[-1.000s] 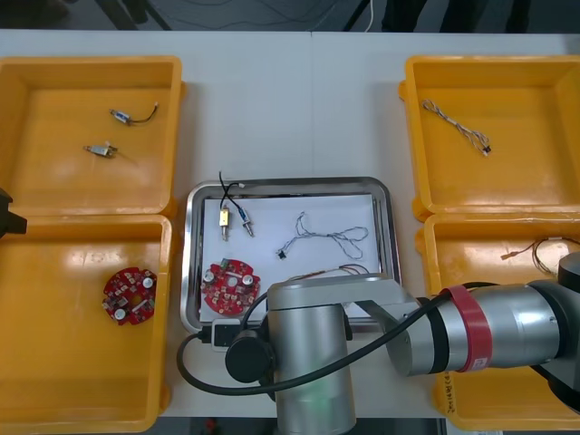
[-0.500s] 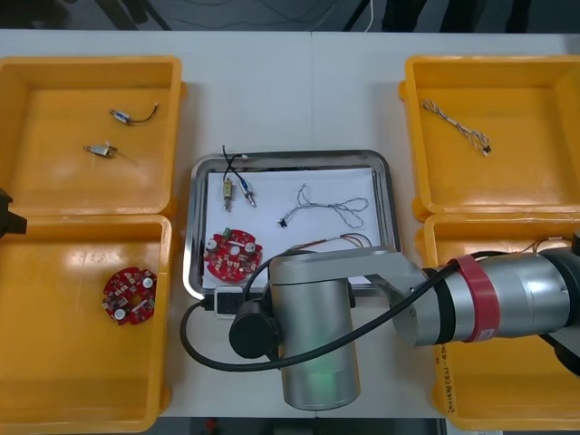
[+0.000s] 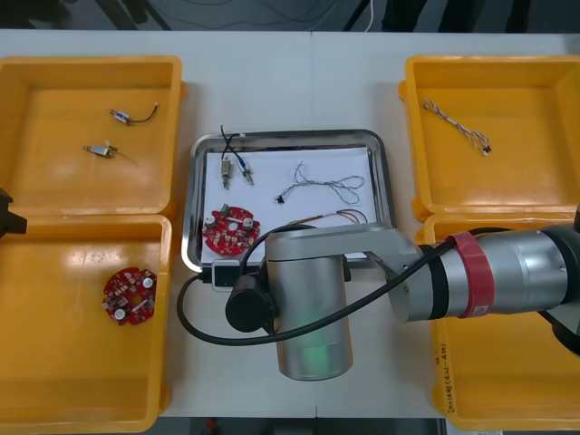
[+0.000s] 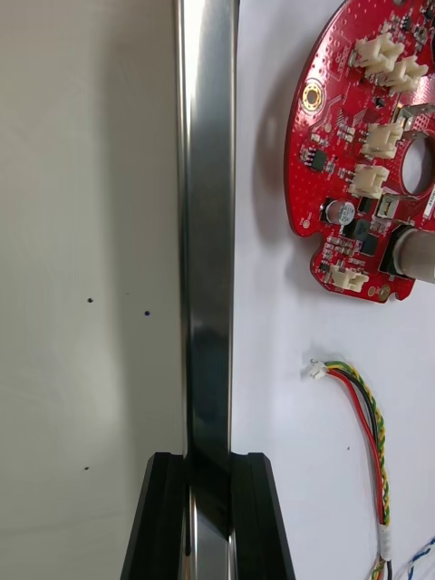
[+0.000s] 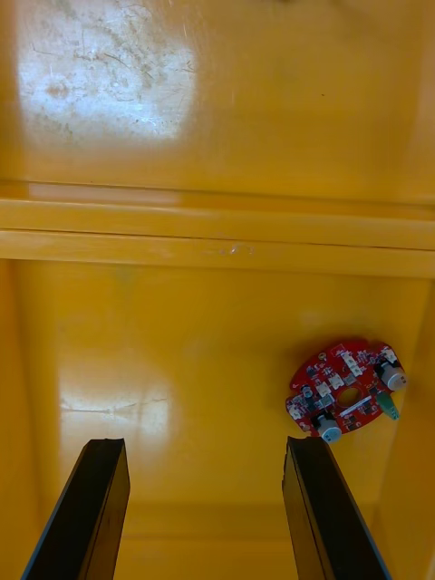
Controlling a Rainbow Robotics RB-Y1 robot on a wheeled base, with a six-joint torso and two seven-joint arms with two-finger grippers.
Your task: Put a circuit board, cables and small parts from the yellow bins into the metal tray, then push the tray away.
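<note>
The metal tray [image 3: 288,135], white inside, holds a round red circuit board [image 3: 230,228], a blue and white cable [image 3: 322,186], a red and yellow cable [image 3: 340,216] and small metal parts [image 3: 234,167]. My right arm [image 3: 308,299] lies across the tray's near edge. In the right wrist view my right gripper [image 4: 208,507] is shut on the tray's rim [image 4: 207,227], which runs between the fingers [image 4: 168,517]; the board [image 4: 362,154] and the red and yellow cable [image 4: 367,426] lie just inside. My left gripper [image 5: 204,507] hangs open over the near left bin [image 5: 181,344].
A second circuit board [image 3: 129,294] lies in the near left yellow bin [image 3: 54,362]. The far left bin holds two small metal parts [image 3: 111,116]. A twisted cable [image 3: 456,125] lies in the far right bin. The near right bin [image 3: 507,381] is partly under my right arm.
The tray has slid away from me across the table with everything in it, and my right arm has reached forward with it. The left arm has stayed put.
</note>
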